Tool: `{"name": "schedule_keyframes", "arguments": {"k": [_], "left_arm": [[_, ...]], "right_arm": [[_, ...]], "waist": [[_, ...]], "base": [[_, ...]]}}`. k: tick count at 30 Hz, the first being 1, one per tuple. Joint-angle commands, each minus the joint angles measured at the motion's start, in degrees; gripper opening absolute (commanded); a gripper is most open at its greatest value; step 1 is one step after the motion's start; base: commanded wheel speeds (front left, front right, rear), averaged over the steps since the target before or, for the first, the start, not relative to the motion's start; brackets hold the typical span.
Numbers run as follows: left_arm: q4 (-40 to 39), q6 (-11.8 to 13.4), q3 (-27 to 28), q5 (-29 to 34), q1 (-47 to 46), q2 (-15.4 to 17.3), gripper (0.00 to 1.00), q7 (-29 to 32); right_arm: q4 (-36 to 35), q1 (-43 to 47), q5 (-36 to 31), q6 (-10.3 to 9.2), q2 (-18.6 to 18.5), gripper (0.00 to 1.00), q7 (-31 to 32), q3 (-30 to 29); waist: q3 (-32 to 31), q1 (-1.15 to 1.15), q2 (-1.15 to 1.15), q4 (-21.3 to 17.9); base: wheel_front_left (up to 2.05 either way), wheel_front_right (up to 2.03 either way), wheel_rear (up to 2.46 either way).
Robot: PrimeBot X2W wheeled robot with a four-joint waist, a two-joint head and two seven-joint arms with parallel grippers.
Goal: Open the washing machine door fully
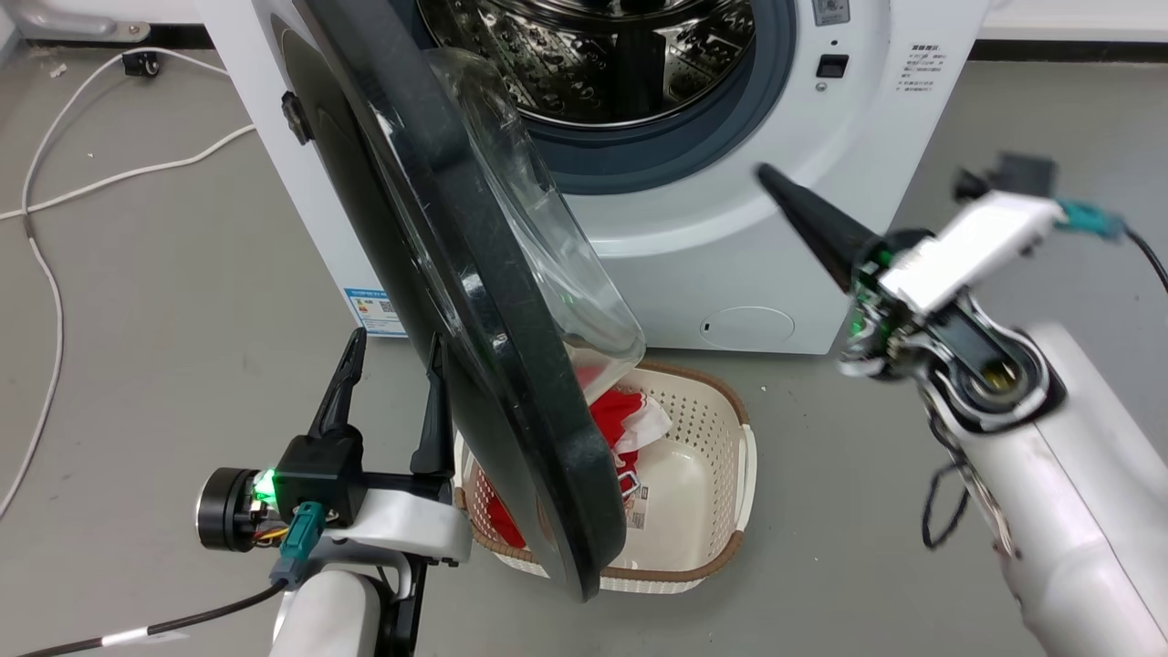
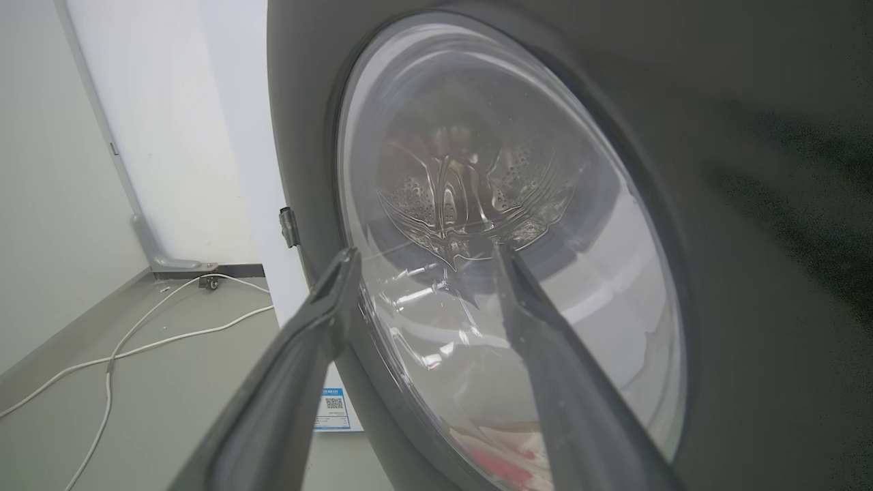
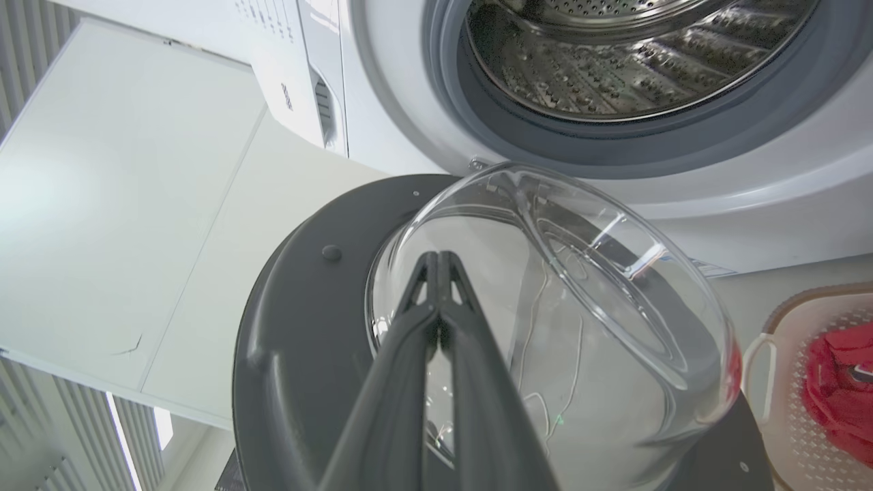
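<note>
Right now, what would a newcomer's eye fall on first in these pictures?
The big black washing machine door stands partly open in the middle of the head view, with the steel drum behind it. Below its edge, a pale basket on the floor holds a red cloth. The open left gripper sits beside the door's outer face.

The floor (image 1: 182,301) is a flat, grey, matt surface. The white washing machine (image 1: 730,274) stands directly on it, against the far wall. A cream perforated basket (image 1: 703,438) with a brown rim sits on the floor just in front of the machine; contact between the two cannot be confirmed. A white cable (image 1: 119,176) lies in loose curves across the left floor area. A small dark item (image 1: 141,64), possibly a caster, rests by the skirting.
</note>
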Motion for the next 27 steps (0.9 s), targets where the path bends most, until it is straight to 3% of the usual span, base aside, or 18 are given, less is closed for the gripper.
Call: {"name": "schedule_keyframes", "arguments": {"k": [1,10,11,12,13,20,23,27], "left_arm": [[0.1,0.0,0.2,-0.2,0.8,-0.1,1.0,-0.1],[0.5,-0.1,1.1,0.2,2.0,-0.1,1.0,-0.1],[0.5,-0.2,1.2,0.3,2.1,-0.1,1.0,-0.1],[0.5,-0.2,1.2,0.3,2.2,0.0,1.0,-0.1],[0.5,-0.2,1.3,0.5,2.3,0.0,1.0,-0.1],[0.6,-0.3,1.8,0.7,3.0,0.0,1.0,-0.1],[0.6,-0.3,1.9,0.7,3.0,0.0,1.0,-0.1],[0.7,-0.3,2.0,0.8,3.0,0.0,1.0,-0.1]], "right_arm": [[-0.7,2.7,0.6,0.0,-0.3,0.0,-1.9,-1.3],[-10.6,21.7,2.9,0.0,-1.6,0.0,-14.5,-10.7],[-11.9,23.8,3.3,0.0,-1.2,0.31,-15.7,-11.6],[-13.1,25.8,3.6,0.0,-0.7,0.91,-16.9,-12.3],[-14.2,27.6,3.1,0.0,-0.7,1.0,-18.0,-12.8],[-18.5,35.3,-4.9,0.0,-0.6,1.0,-28.1,-14.3],[-17.4,35.7,-15.1,0.0,-1.6,1.0,-31.0,-15.7],[-17.1,34.2,-38.4,0.0,-0.3,1.0,-31.7,-22.9]], "waist": [[-0.2,0.0,0.0,-0.1],[-1.7,0.0,0.0,-0.4],[-1.9,0.0,0.0,-0.4],[-2.0,0.0,0.0,-0.4],[-2.1,0.0,0.0,-0.4],[-2.8,0.0,0.0,-0.7],[-2.9,0.0,0.0,-0.9],[-2.9,0.0,0.0,-1.0]], "base": [[0.0,0.0,0.0],[0.0,0.0,0.0],[0.0,0.0,0.0],[0.0,0.0,0.0],[0.0,0.0,0.0],[0.0,0.0,0.0],[0.0,0.0,0.0],[0.0,0.0,0.0]]}}
